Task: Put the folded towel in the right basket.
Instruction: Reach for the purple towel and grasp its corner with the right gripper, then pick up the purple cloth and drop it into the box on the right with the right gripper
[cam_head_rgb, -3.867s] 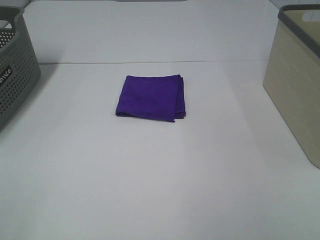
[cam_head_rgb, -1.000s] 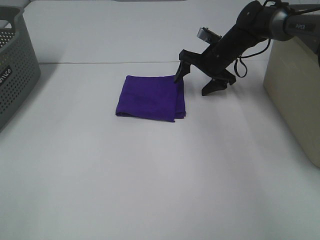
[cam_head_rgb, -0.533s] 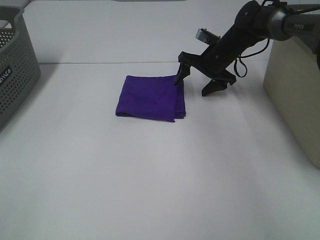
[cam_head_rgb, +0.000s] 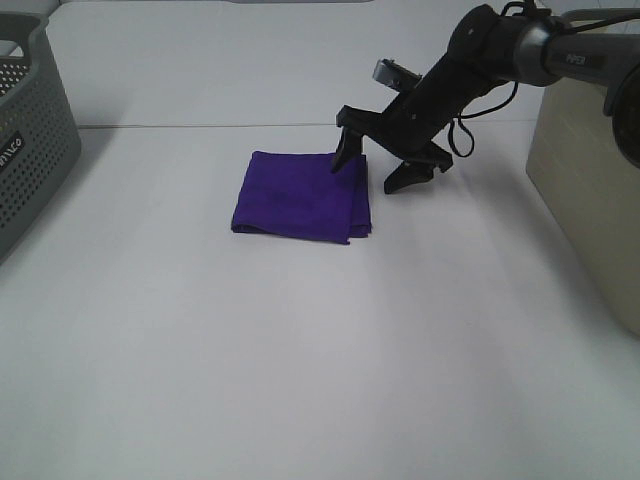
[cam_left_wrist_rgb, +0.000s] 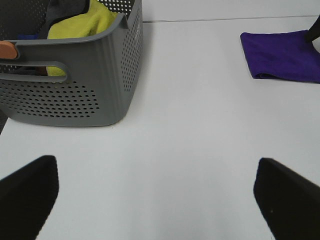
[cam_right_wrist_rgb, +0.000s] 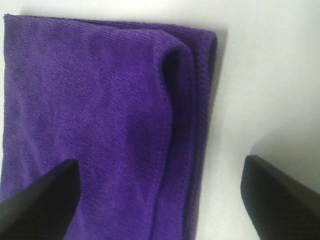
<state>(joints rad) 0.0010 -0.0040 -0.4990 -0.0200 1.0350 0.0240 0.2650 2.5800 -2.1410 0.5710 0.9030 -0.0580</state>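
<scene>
The folded purple towel (cam_head_rgb: 300, 195) lies flat on the white table (cam_head_rgb: 300, 350), mid-left. My right gripper (cam_head_rgb: 370, 172) is open and tilted down over the towel's far right corner. One finger (cam_head_rgb: 345, 158) is over the cloth and the other (cam_head_rgb: 398, 182) is over bare table beside it. The right wrist view shows the towel's layered edge (cam_right_wrist_rgb: 100, 115) between the spread fingers (cam_right_wrist_rgb: 42, 200). The beige right basket (cam_head_rgb: 590, 170) stands at the right edge. My left gripper (cam_left_wrist_rgb: 157, 200) is open and empty above bare table, far from the towel (cam_left_wrist_rgb: 280, 55).
A grey perforated basket (cam_head_rgb: 30, 130) stands at the left edge; in the left wrist view it (cam_left_wrist_rgb: 75, 75) holds a yellow-green cloth (cam_left_wrist_rgb: 87, 22). A seam line crosses the table behind the towel.
My right arm has come in from the right and shifted left, so its left finger now stands over the towel's right edge. The towel has not moved.
</scene>
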